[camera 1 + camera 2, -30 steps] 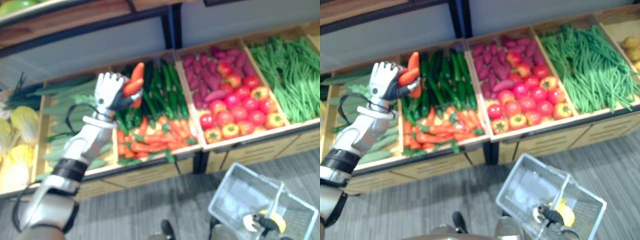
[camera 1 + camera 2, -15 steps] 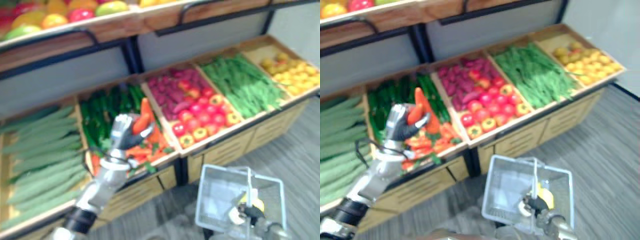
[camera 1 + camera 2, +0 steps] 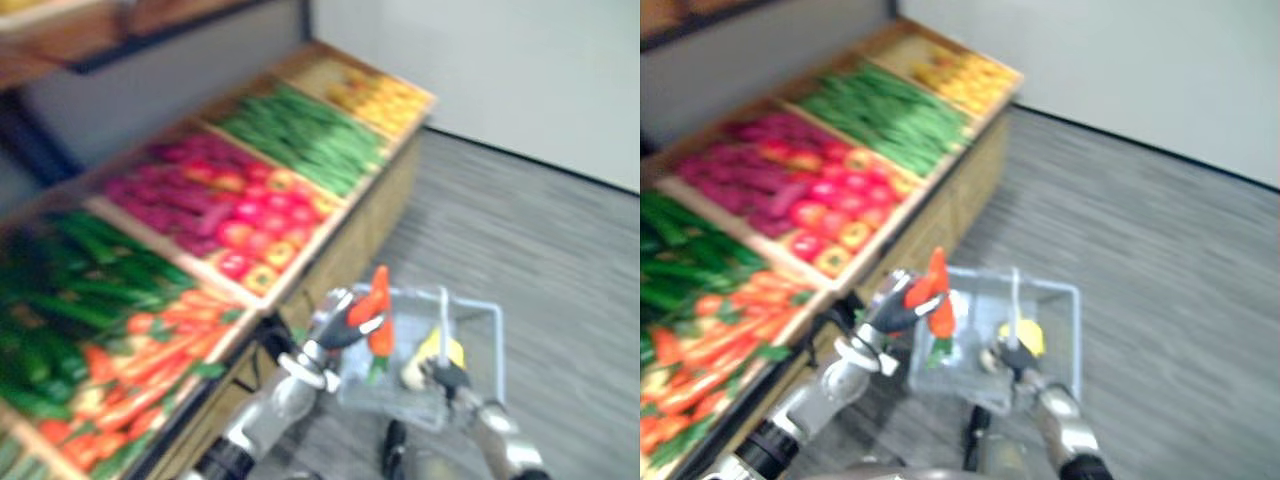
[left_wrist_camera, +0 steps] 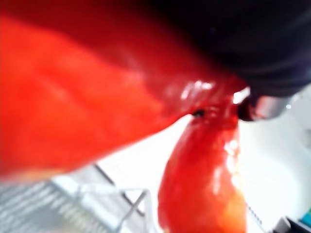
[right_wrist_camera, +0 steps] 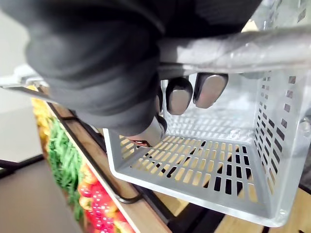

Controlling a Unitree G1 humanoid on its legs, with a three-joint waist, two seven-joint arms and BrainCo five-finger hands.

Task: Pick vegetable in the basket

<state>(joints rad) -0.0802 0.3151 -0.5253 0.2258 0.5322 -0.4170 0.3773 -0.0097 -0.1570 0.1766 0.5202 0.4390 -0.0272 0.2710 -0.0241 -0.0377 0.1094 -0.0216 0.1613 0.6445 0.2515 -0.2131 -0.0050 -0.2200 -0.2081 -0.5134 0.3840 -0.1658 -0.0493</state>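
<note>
While aloft, left hand (image 3: 332, 328) round carrots (image 3: 377, 303)

Orange-red carrots (image 3: 379, 290) with green tops show against the pale, slot-patterned basket (image 5: 204, 170) and the grey streaked floor (image 3: 560, 270), while green beans (image 3: 300, 138), red tomatoes (image 3: 250, 225) and purple roots (image 3: 165, 190) band the tan wooden stand (image 3: 372, 222).

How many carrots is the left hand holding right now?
2, both gripped in the left hand over the basket: the upper carrot points up, the lower carrot hangs beneath. Others could be hidden in the palm.
</note>
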